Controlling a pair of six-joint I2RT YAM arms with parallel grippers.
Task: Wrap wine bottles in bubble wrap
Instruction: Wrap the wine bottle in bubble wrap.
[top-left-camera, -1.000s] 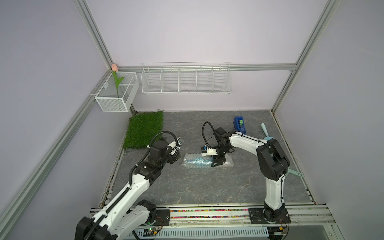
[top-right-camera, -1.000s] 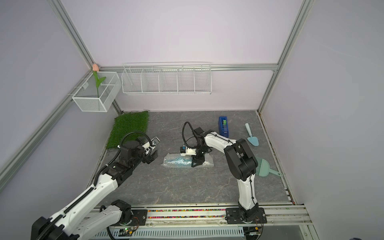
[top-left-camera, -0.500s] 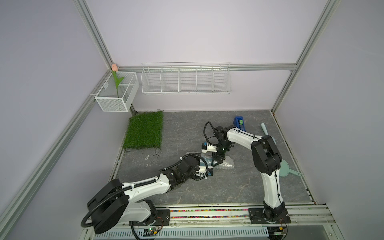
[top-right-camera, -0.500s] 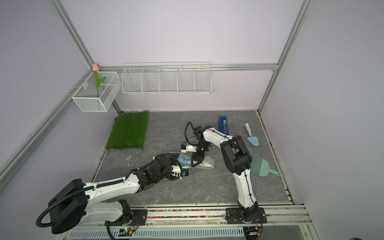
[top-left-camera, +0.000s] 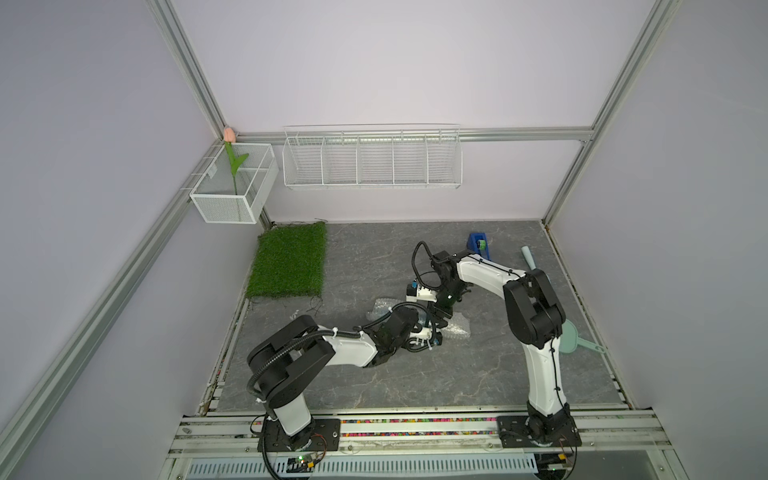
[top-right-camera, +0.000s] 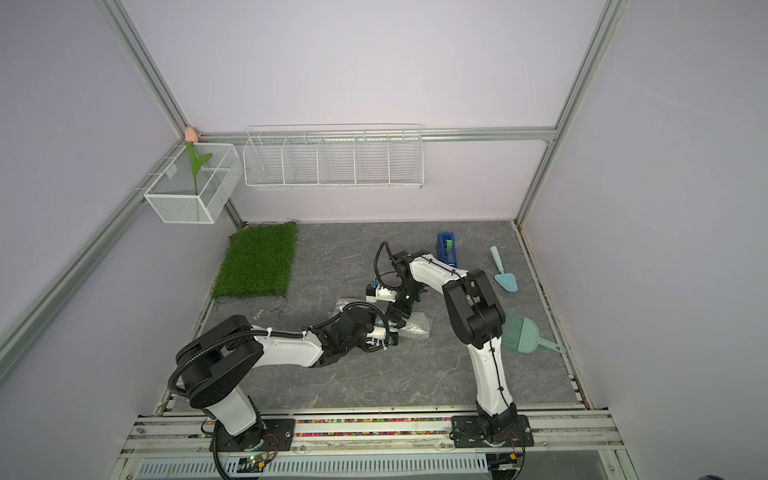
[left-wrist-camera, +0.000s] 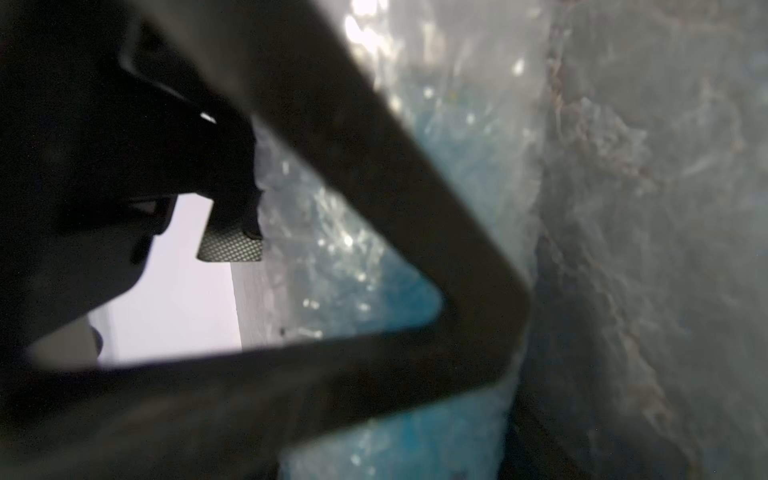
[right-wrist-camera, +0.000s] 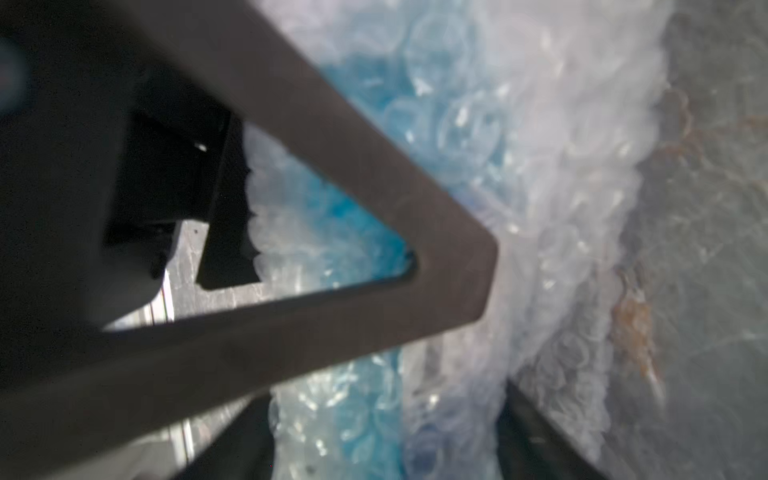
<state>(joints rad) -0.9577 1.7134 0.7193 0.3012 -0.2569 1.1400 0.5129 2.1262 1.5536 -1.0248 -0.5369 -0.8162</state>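
1. Jaws on the left gripper (top-left-camera: 433, 330) stand apart, one on each side of the wrapped bundle. In the left wrist view the far pad (left-wrist-camera: 230, 249) touches the edge of the bubble wrap (left-wrist-camera: 332, 232), while the near finger is a blurred dark bar across the front. I cannot tell whether they pinch it or only straddle it.
2. Between those two fingers I see the blue of the wine bottle (left-wrist-camera: 461, 166) through the film, so it sits inside the jaw gap, swaddled in wrap.
3. From the top views, the bundle lies flat on the grey table top (top-left-camera: 374, 374), about mid-table. Both tools cover its middle and a loose end of wrap sticks out past them.
4. Just beyond, the right gripper (top-left-camera: 441, 316) comes down on the same bundle from the far side, close beside the left one.
5. My right wrist view shows its jaws astride the wrap too. The far finger (right-wrist-camera: 228, 232) is against the bubbles and blue shows between the fingers. Clamped or loose, I cannot tell.
6. Farther back, the blue tape dispenser (top-left-camera: 478, 245) and the grass mat (top-left-camera: 289, 262) sit well apart from the bundle.
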